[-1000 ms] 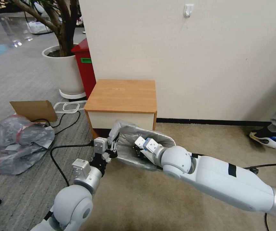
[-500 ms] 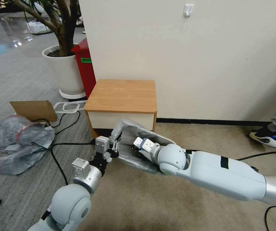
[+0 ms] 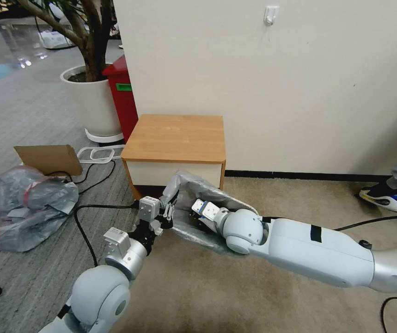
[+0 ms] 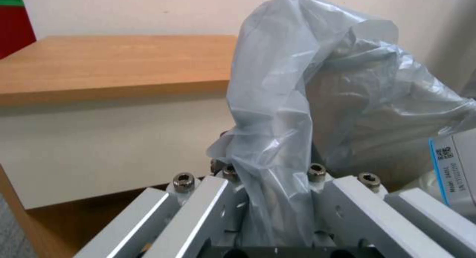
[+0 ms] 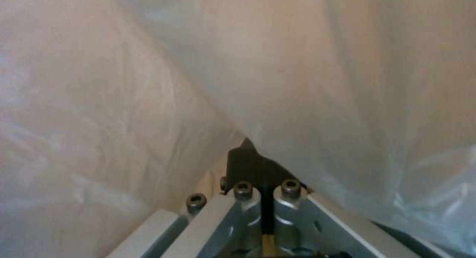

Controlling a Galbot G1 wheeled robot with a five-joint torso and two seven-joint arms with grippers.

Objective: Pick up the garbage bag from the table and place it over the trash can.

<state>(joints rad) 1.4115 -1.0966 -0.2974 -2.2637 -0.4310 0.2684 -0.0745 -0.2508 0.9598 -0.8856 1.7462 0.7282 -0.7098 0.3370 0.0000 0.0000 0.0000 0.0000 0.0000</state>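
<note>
The grey translucent garbage bag [image 3: 193, 185] hangs open on the floor in front of the light-wood table [image 3: 175, 136], its near-left corner lifted against the white drawer front. My left gripper [image 3: 167, 213] is shut on that corner's edge. In the left wrist view the film [image 4: 277, 102] runs down between the fingers of the left gripper [image 4: 270, 191]. My right gripper [image 3: 194, 217] reaches inside the bag. In the right wrist view its black tips [image 5: 258, 165] are together, with folds of film [image 5: 347, 83] converging on them. The trash can is hidden under the bag and the right arm.
A heap of grey bags [image 3: 32, 208] and a cardboard sheet [image 3: 50, 158] lie on the left. A black cable [image 3: 87, 210] loops beside my left arm. A red bin [image 3: 122, 95] and a white plant pot [image 3: 92, 101] stand behind the table. A person's shoe [image 3: 385, 198] is at the far right.
My right arm has slid left, pushing its gripper further into the bag. The bag's held corner has risen higher against the drawer front. The left gripper has edged up slightly.
</note>
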